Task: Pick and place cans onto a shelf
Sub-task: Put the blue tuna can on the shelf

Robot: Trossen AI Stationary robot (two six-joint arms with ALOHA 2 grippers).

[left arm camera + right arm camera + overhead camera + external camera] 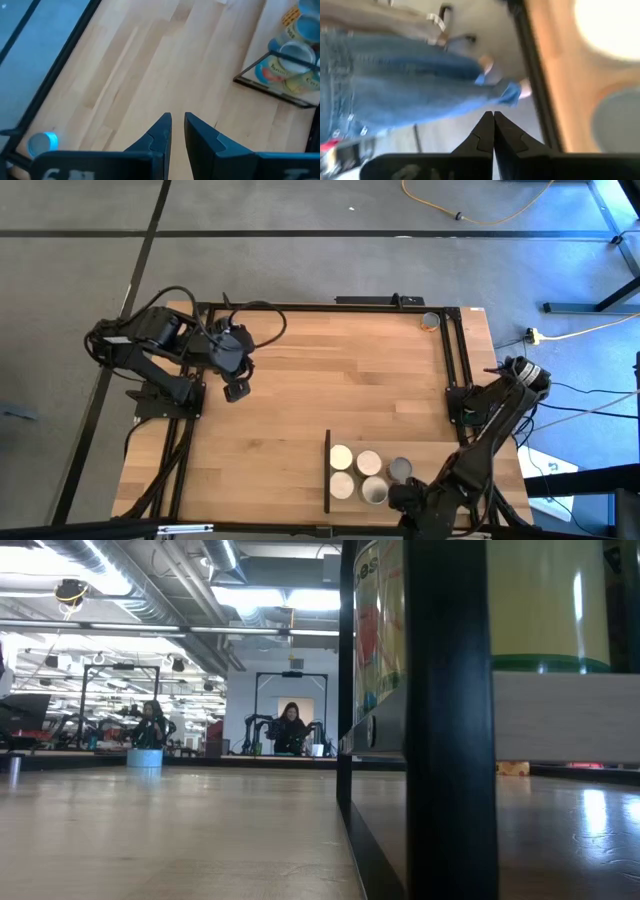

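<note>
Several cans stand on the shelf (pixel 352 502) at the table's near edge, right of its black upright edge (pixel 328 470). Four have pale tops (pixel 340 456), one has a grey top (pixel 399 470). In the low view the upright edge (pixel 445 720) and a yellow-labelled can (pixel 545 600) fill the right side. The cans also show in the left wrist view (pixel 295 65). My right gripper (pixel 400 498) is shut and empty, at the near side of the grey-topped can (pixel 374 491); in its wrist view (pixel 493 116) it points past the table's rail. My left gripper (pixel 237 390) waits at the far left with a narrow gap between its fingertips (pixel 177 116).
A small blue ring-shaped thing (pixel 430 322) lies at the table's far left corner and shows in the low view (pixel 145 755). A person in jeans (pixel 395 80) stands just beyond the near edge. Black rails (pixel 455 350) run along the table's sides. Bare wood (pixel 330 380) lies in the middle.
</note>
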